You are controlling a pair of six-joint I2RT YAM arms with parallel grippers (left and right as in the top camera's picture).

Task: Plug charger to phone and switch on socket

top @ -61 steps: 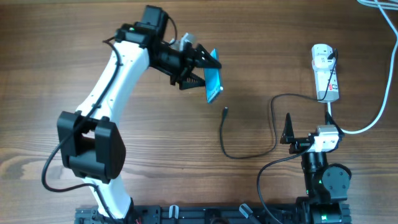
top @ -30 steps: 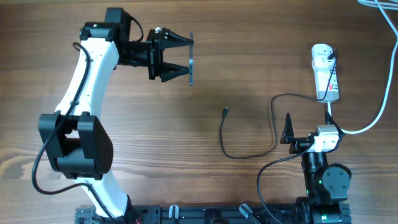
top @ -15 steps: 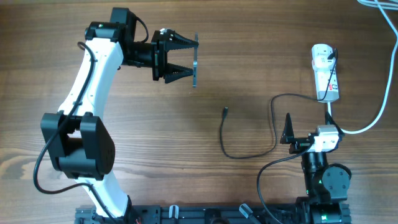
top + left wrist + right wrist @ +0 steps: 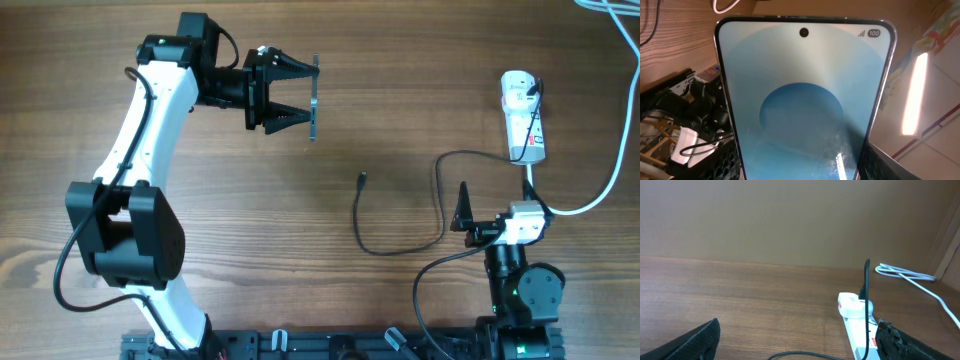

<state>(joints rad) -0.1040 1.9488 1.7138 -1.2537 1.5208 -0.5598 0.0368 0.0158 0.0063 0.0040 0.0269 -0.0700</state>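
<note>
My left gripper (image 4: 303, 92) is shut on the phone (image 4: 313, 96), which shows edge-on in the overhead view, lifted over the table's upper left. In the left wrist view the phone's cyan-blue screen (image 4: 805, 95) fills the frame between my fingers (image 4: 729, 161). The charger's black cable (image 4: 400, 251) curls on the table, its connector tip (image 4: 362, 180) lying free to the right of and nearer than the phone. The white socket (image 4: 522, 128) lies at the far right with a black plug in it, also in the right wrist view (image 4: 858, 327). My right gripper (image 4: 463, 208) is open and empty, short of the socket.
A thick white cord (image 4: 603, 188) runs from the socket off the upper right corner, also visible in the right wrist view (image 4: 910, 275). The right arm's base (image 4: 520, 290) sits at the front right, the left arm's base (image 4: 244, 343) at the front left.
Over two seconds the left arm swung the phone left and away and turned it edge-on, then shifted slightly right. No motion in the last half second. The right arm is still.
</note>
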